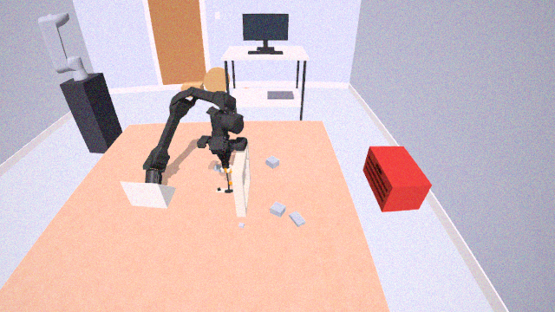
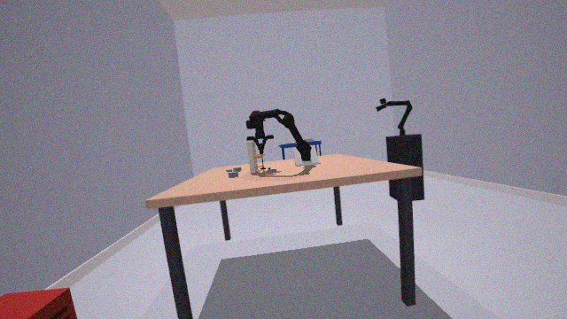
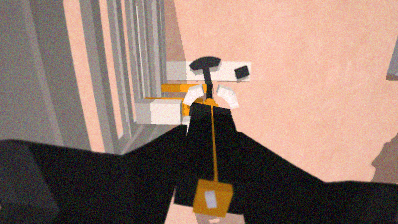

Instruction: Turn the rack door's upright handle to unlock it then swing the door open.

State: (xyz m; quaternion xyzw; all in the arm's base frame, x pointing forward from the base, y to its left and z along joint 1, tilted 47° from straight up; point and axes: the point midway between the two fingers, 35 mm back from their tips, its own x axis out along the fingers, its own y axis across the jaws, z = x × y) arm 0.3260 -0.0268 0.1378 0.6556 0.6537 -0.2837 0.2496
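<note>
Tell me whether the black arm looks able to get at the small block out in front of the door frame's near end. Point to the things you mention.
Probably yes, after a lift: the arm [image 1: 175,110] [image 2: 290,126] has its gripper [image 1: 225,169] [image 2: 262,152] down beside the frame [image 1: 241,186] [image 2: 252,159], while the block [image 1: 241,225] lies outside it, uncovered.

We're looking at a red cabinet [image 1: 405,182] [image 2: 40,306] at the right of the top view, and it's in the lower left of the exterior one! Up top we spot a dark monitor [image 1: 265,27] on a white-topped desk [image 1: 234,54], an orange-brown door panel [image 1: 178,41] to its left. And we catch a blue table [image 2: 290,144] near the exterior view's centre, a black pedestal [image 1: 88,108] [image 2: 404,152] on its right!
</note>
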